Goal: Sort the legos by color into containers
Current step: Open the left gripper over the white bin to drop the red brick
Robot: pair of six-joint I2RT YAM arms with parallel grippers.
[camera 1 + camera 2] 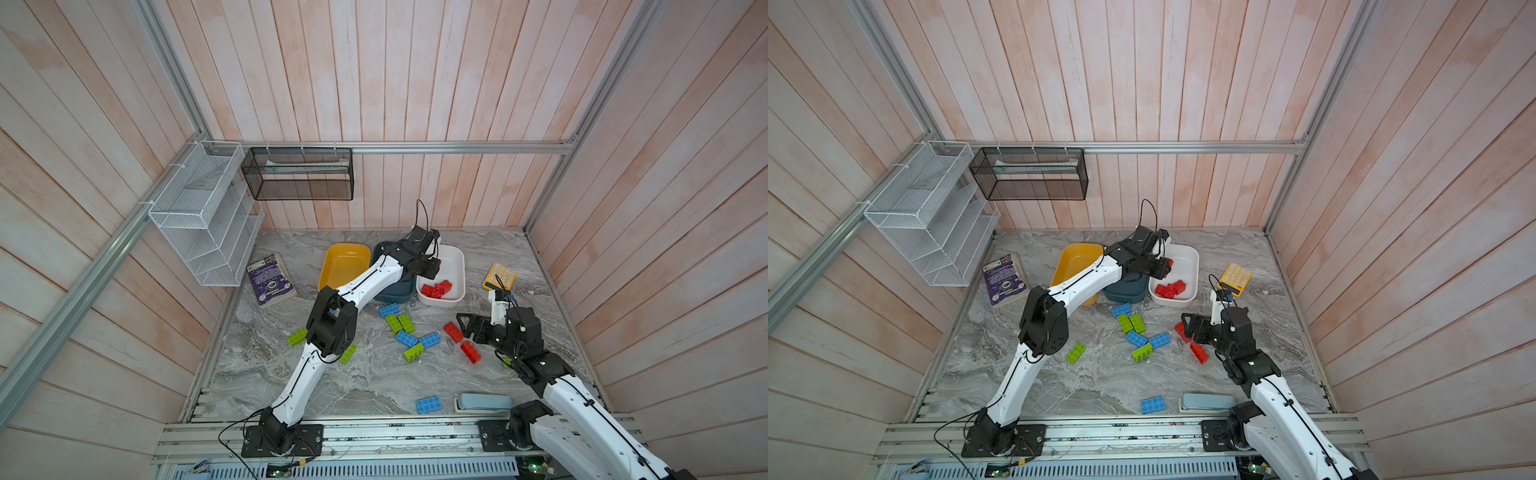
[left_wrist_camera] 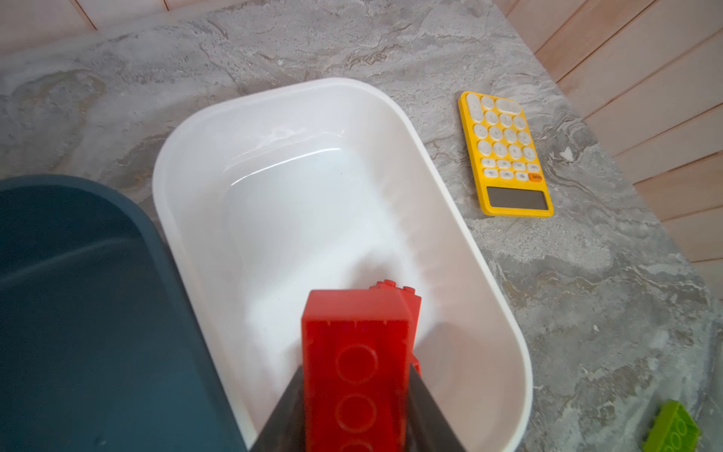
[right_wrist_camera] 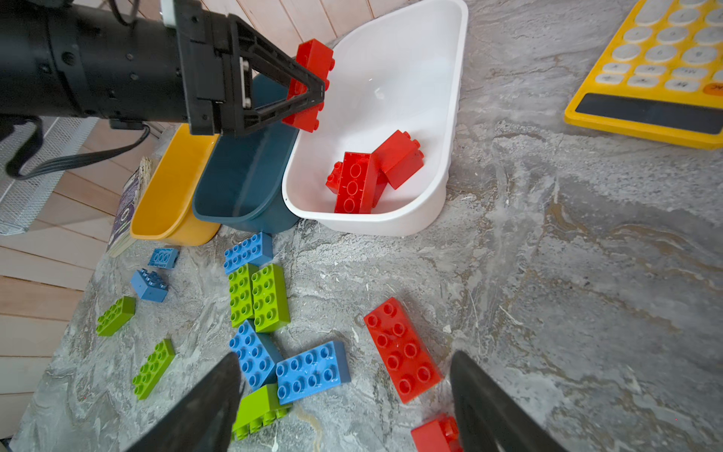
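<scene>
Left wrist: left gripper (image 2: 355,370) snug on red lego (image 2: 352,325) over white container (image 2: 422,219)

- In the left wrist view, the gripped red brick (image 2: 354,325) runs off the frame edge. The fingers (image 2: 426,422) of the left tool (image 2: 355,368) show only as dark, blurred wedges.
- The teal tub (image 1: 392,296) is mostly hidden under the left arm in both top views.
- The yellow calculator (image 3: 661,74) is cut off by the right wrist view's edge.
- A lime green brick (image 1: 506,361) is mostly hidden behind the right arm.
- The print on the cover of the book (image 1: 271,281) is too small to read.
</scene>
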